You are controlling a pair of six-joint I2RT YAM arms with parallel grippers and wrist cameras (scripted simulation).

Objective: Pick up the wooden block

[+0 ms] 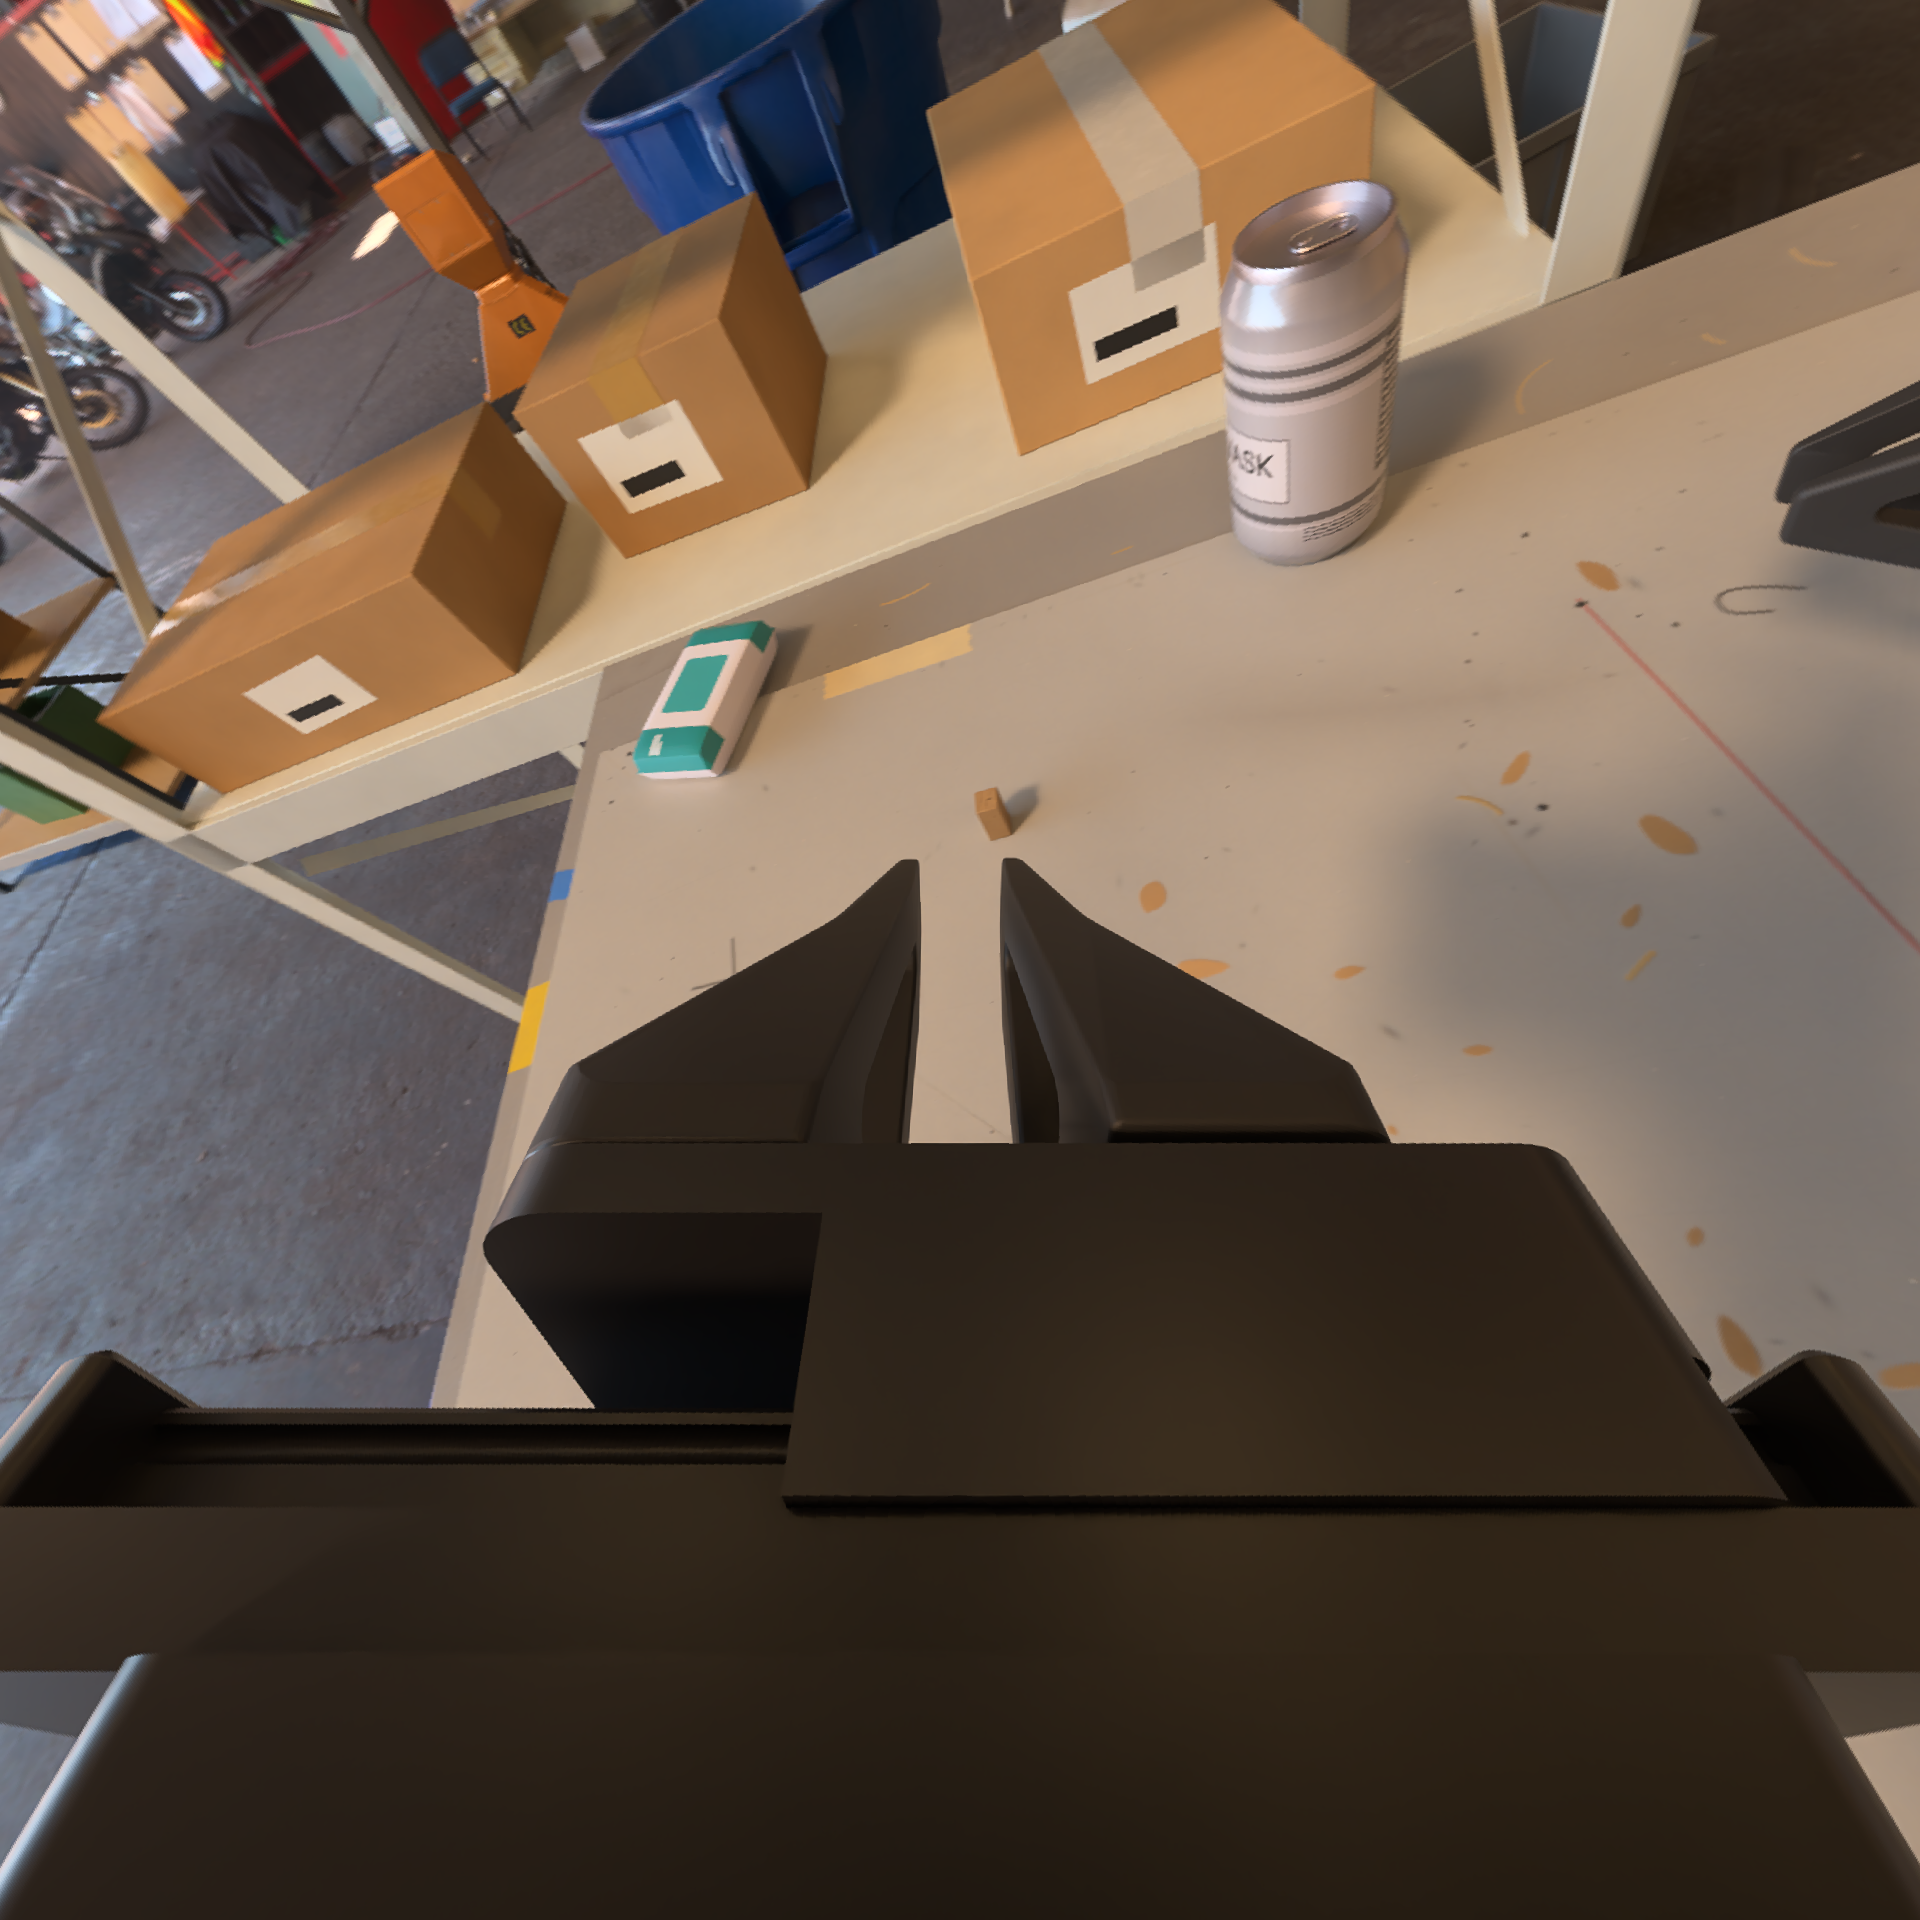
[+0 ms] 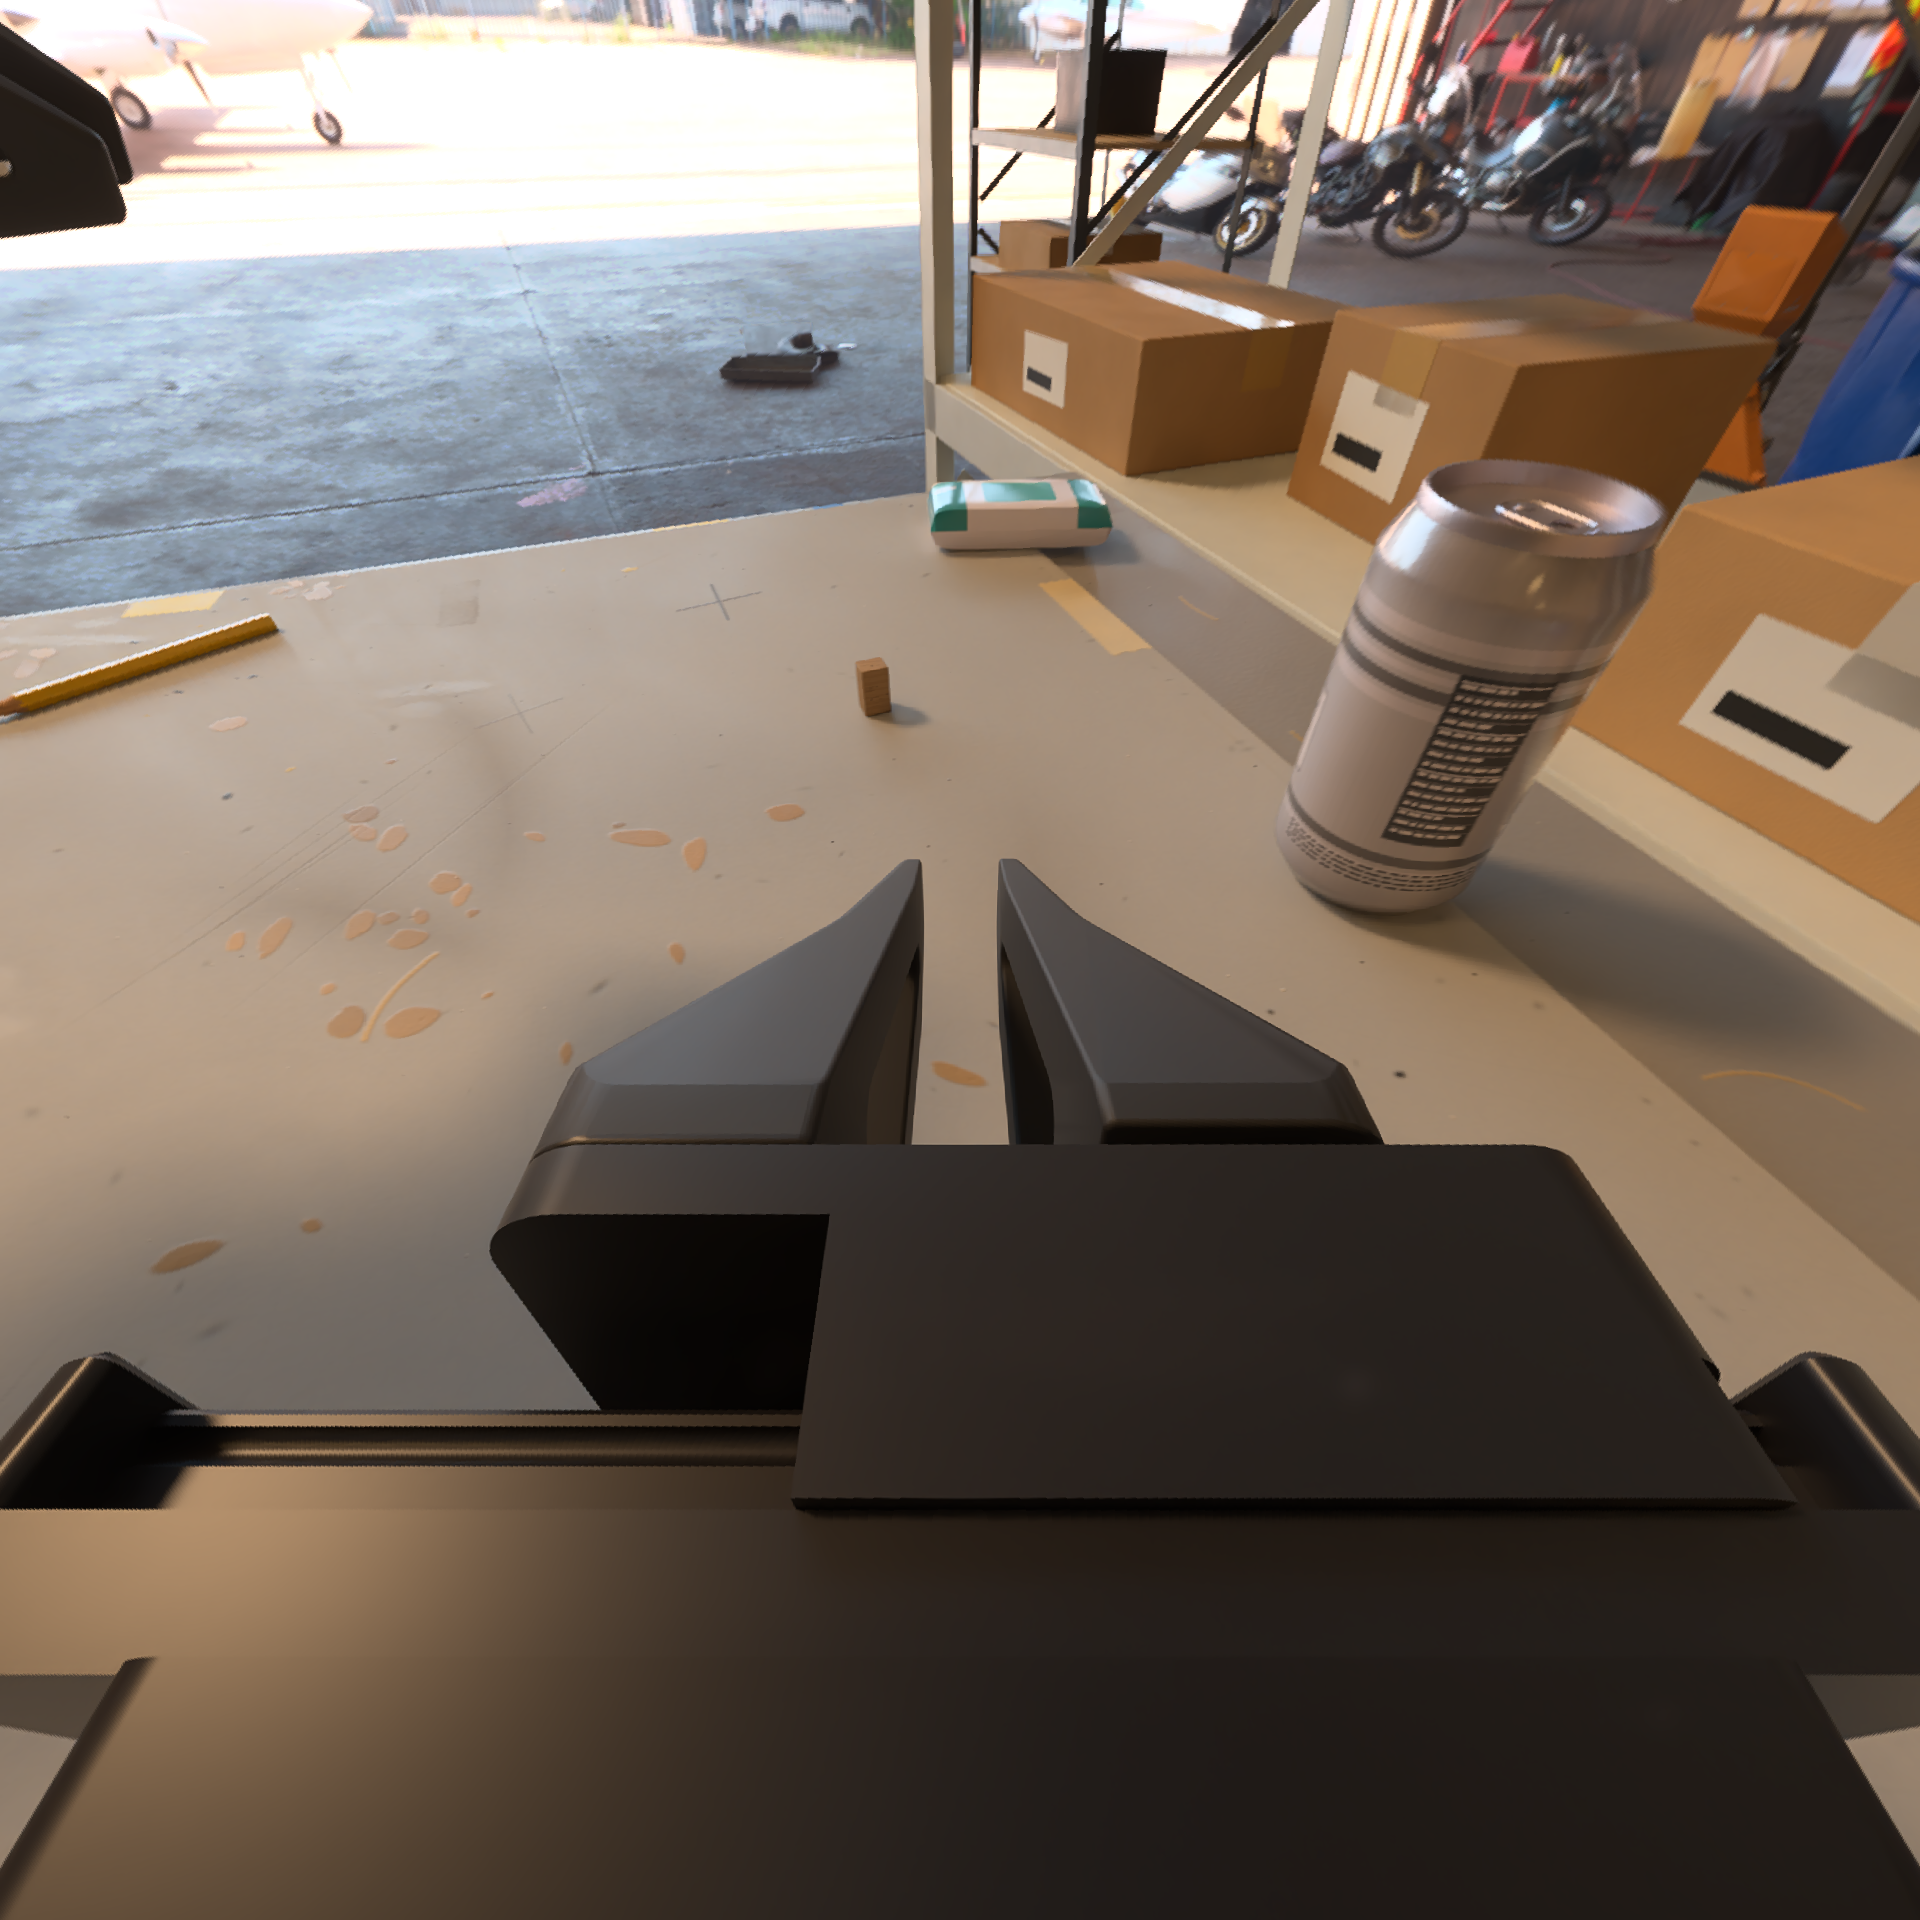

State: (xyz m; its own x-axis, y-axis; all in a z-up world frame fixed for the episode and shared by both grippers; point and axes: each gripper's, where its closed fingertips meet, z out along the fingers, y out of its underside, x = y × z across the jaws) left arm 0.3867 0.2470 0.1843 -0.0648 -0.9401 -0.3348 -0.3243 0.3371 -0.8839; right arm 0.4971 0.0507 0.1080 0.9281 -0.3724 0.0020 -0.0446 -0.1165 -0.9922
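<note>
The wooden block (image 1: pixel 992 812) is a small tan block standing upright on the pale, stained table (image 1: pixel 1299 935). In the left wrist view it sits just beyond and slightly right of my left gripper (image 1: pixel 961 868), whose dark fingers stand nearly together with nothing between them. In the right wrist view the block (image 2: pixel 874 686) stands farther off, ahead and slightly left of my right gripper (image 2: pixel 960 868), which is also shut and empty above the table. The right gripper also shows at the right edge of the left wrist view (image 1: pixel 1849 488).
A silver can (image 1: pixel 1311 374) (image 2: pixel 1455 686) stands right of the block. A teal-and-white packet (image 1: pixel 704 698) (image 2: pixel 1018 512) lies near the table's far corner. A yellow pencil (image 2: pixel 140 663) lies at the left. Cardboard boxes (image 1: pixel 665 384) line a shelf behind. The table edge (image 1: pixel 540 997) drops to the floor.
</note>
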